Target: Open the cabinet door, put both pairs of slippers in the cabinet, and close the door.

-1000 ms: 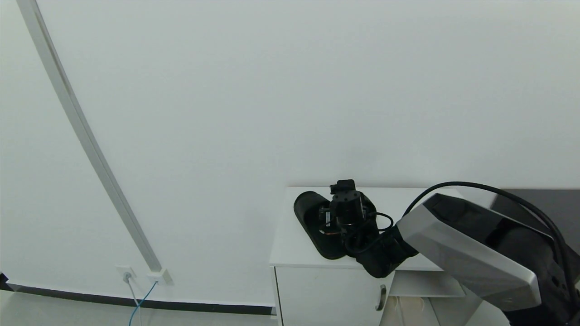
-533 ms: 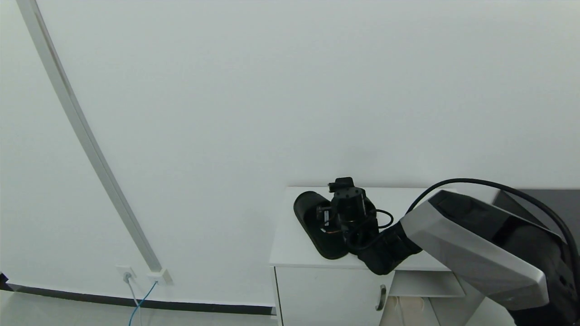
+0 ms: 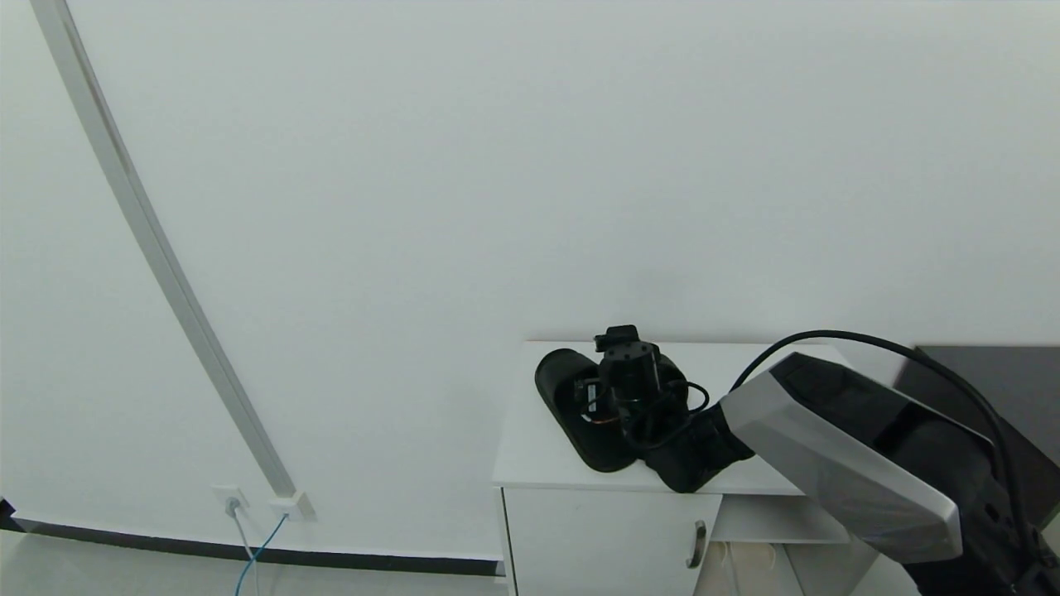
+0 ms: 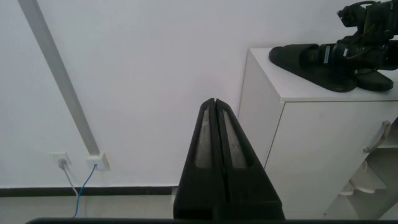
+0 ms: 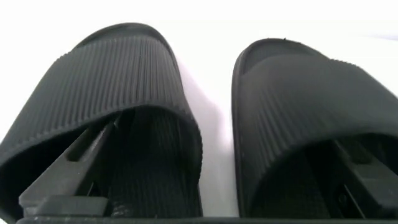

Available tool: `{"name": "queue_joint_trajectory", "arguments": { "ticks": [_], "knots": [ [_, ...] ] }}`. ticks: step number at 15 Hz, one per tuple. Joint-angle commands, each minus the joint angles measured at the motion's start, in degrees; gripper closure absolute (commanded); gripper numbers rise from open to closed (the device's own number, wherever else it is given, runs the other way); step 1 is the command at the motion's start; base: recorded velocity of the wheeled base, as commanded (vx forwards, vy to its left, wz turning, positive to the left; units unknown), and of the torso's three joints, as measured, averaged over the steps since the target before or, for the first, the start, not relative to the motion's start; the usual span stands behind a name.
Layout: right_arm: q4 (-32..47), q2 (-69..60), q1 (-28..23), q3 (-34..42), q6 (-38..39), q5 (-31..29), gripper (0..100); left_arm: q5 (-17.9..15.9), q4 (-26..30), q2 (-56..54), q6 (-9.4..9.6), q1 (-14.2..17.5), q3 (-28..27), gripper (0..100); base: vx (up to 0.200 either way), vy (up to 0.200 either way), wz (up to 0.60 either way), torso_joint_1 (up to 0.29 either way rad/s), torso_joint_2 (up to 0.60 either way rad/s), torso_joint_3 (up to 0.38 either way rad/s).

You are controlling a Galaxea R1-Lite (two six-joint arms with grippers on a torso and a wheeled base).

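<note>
Head view first: we had a pair of black slippers (image 3: pixel 580 414) sitting on top of the white cabinet (image 3: pixel 596 538), with the right gripper (image 3: pixel 609 401) down on them. The door with the handle (image 3: pixel 698 544) looked flush and closed. There was open shelf space just beside it, but we couldn't tell if that was a second door swung open.

Left wrist view: the left gripper (image 4: pixel 215 134) hung out in front of the cabinet, well apart from it, fingers pressed together on nothing.

Right wrist view: the fingers (image 5: pixel 78 163) were spread wide, one tucked under each slipper's strap, and the slippers hadn't been squeezed together.

Our read on progress: well along. This pair was at the grab stage and not yet inside the cabinet, so stowing it and closing the door were all left to do.
</note>
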Motion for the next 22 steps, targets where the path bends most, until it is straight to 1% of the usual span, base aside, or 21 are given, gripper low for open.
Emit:
{"name": "queue_joint_trajectory", "arguments": {
  "ticks": [1, 2, 3, 9, 11, 12, 15, 16, 17, 19, 20, 21, 22],
  "knots": [
    [0.3, 1.2, 0.0, -1.2, 0.0, -0.1, 0, 0.0, 0.0, 0.0, -0.01, 0.0, 0.0, 100, 0.0, 0.0, 0.0, 0.0, 0.0, 0.0],
    [0.4, 1.5, 0.0, -2.0, 0.0, 0.0, 0, 0.0, 0.0, 0.0, -0.01, 0.0, 0.0, 100, 0.0, 0.0, 0.0, 0.0, 0.0, 0.0],
    [0.4, 2.0, 0.0, -2.7, 0.0, -0.1, 100, 0.0, 0.0, 0.0, -0.01, 0.0, 0.0, 100, 0.0, 0.0, 0.0, 0.0, 0.0, 0.0],
    [0.3, 1.8, -0.3, -2.6, 0.0, -0.1, 100, 0.0, 0.0, 0.0, -0.01, 0.0, 0.0, 100, 0.0, 0.0, 0.0, 0.0, 0.0, 0.0],
    [0.0, 0.3, -0.3, -1.5, 0.2, -0.1, 100, 0.1, 0.0, 0.0, -0.1, 0.0, 0.0, 100, 0.0, 0.0, 0.0, 0.0, 0.0, 0.0],
    [-0.1, -1.8, -0.3, 0.4, 0.3, -0.1, 100, 0.1, 0.0, 0.0, -0.1, 0.0, 0.0, 100, 0.0, 0.0, 0.0, 0.0, 0.0, 0.0],
    [-2.0, -12.7, 0.0, 11.3, 0.2, 0.1, 100, 0.3, 0.0, 0.0, -0.01, 0.0, 0.0, 100, 0.0, 0.0, 0.0, 0.0, 0.0, 0.0],
    [-2.4, -14.7, 0.1, 13.7, 0.2, 0.3, 100, 0.3, 0.0, 0.0, -0.01, 0.0, 0.0, 100, 0.0, 0.0, 0.0, 0.0, 0.0, 0.0],
    [-3.4, -21.4, 0.7, 20.7, 0.2, 2.5, 100, 0.3, 0.0, 0.0, -0.01, 0.0, 0.0, 100, 0.0, 0.0, 0.0, 0.0, 0.0, 0.0],
    [-4.2, -29.7, 1.5, 30.2, 0.2, 5.4, 100, 0.3, 0.0, 0.0, -0.01, 0.0, 0.0, 100, 0.0, 0.0, 0.0, 0.0, 0.0, 0.0],
    [-5.1, -35.8, 2.1, 37.5, 0.2, 8.0, 100, 0.3, 0.0, 0.0, -0.01, 0.0, 0.0, 100, 0.0, 0.0, 0.0, 0.0, 0.0, 0.0],
    [-5.1, -36.2, 2.1, 37.9, 0.2, 8.2, 100, 0.3, 0.0, 0.0, -0.01, 0.0, 0.0, 100, 0.0, 0.0, 0.0, 0.0, 0.0, 0.0],
    [-5.4, -44.7, 3.4, 47.4, 0.1, 14.1, 100, 0.3, 0.0, 0.0, -0.01, 0.0, 0.0, 100, 0.0, 0.0, 0.0, 0.0, 0.0, 0.0]
  ]
}}
